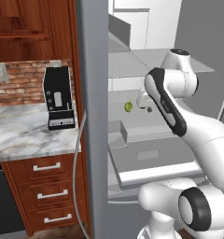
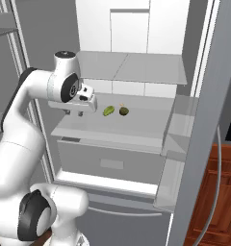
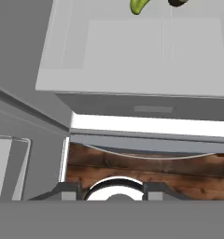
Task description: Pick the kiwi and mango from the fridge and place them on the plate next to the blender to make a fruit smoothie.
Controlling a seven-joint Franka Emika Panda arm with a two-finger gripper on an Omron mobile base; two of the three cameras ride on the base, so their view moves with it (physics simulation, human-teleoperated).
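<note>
Hand [image 2: 81, 111] hanging inside the open fridge [image 2: 136, 72], over the left end of a grey shelf [image 2: 136, 122], fingers pointing down; whether spread or closed cannot be told. Nothing seen in its grasp.

On that same shelf, just to the right of the hand: an oblong yellow-green mango [image 2: 108, 111], smooth-skinned, and close beside it a small round brown kiwi [image 2: 123, 111], the two near each other but apart. Seen from the left base camera as one green spot [image 1: 128, 106] deep in the cabinet, behind the arm. At the top edge of the hand view, the mango's green tip [image 3: 138, 5] and a dark sliver of kiwi [image 3: 178, 2] above the pale shelf surface.

Fridge interior white at the back, shelves matt grey, a closed grey drawer [image 2: 112, 163] beneath the fruit shelf, door bins [image 2: 173, 139] on the right door. Long curved metal handle [image 1: 76, 172] on the left door edge.

Left of the fridge: marbled white-grey worktop [image 1: 20, 133] carrying a black-and-white coffee machine [image 1: 59, 97], red brick backsplash [image 1: 20, 86] behind, reddish wooden drawers [image 1: 46, 186] below with pale bar pulls.
</note>
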